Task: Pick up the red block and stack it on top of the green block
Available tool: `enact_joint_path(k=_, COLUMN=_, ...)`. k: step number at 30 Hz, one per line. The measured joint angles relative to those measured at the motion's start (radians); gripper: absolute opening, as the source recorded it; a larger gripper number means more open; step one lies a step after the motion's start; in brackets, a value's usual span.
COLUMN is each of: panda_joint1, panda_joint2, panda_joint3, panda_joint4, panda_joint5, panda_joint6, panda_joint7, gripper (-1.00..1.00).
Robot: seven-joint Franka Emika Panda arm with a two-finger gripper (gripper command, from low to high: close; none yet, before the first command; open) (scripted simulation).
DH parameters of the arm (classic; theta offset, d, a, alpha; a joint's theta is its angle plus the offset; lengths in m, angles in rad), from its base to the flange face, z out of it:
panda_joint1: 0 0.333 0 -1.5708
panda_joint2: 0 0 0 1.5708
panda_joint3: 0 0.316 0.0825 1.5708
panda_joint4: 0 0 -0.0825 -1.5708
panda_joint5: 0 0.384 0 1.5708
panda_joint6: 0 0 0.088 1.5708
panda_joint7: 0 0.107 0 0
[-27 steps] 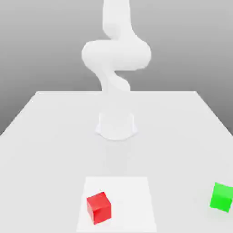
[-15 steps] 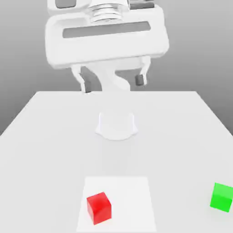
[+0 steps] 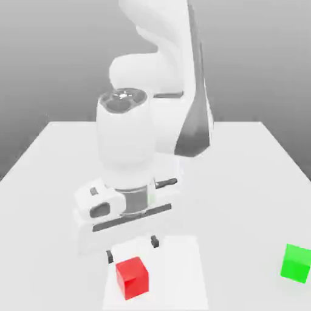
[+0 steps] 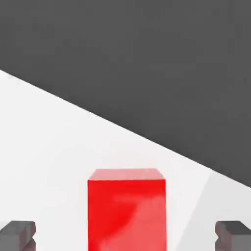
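Gripper point(image 3: 132, 248) descended from high above tabletop point(image 3: 54, 158) to just over red block point(image 3: 132, 277); jaws spread wide, gripping nothing. Green block point(image 3: 296, 263) sat well apart.

A white counter point(image 3: 255, 182) spans the lower half of the exterior view, its far edge running straight across the middle of the frame and its side edges spreading toward the lower corners. On it, at the bottom centre, lies a brighter white square patch point(image 3: 182, 273). Behind the counter rises a plain grey backdrop point(image 3: 54, 54), lighter toward the upper part of the frame.
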Motion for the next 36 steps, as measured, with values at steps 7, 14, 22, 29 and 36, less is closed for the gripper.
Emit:
enact_joint_path(k=7, panda_joint1=-0.051, panda_joint2=0.116, panda_joint3=0.064, panda_joint4=0.017, panda_joint5=0.065, panda_joint6=0.092, panda_joint7=-0.05, gripper=-1.0)
enact_joint_path(k=14, panda_joint1=-0.024, panda_joint2=0.035, panda_joint3=0.026, panda_joint4=0.004, panda_joint5=0.009, panda_joint6=0.027, panda_joint7=-0.009, gripper=-1.0)
enact_joint_path(k=22, panda_joint1=0.113, panda_joint2=-0.075, panda_joint3=0.132, panda_joint4=0.037, panda_joint5=-0.102, panda_joint6=-0.115, panda_joint7=-0.05, gripper=-1.0)
enact_joint_path(k=29, panda_joint1=0.286, panda_joint2=-0.058, panda_joint3=0.323, panda_joint4=0.105, panda_joint5=-0.176, panda_joint6=-0.164, panda_joint7=-0.169, gripper=-1.0)
enact_joint_path(k=36, panda_joint1=0.356, panda_joint2=0.083, panda_joint3=0.349, panda_joint4=0.148, panda_joint5=-0.236, panda_joint6=-0.066, panda_joint7=-0.177, gripper=1.0)
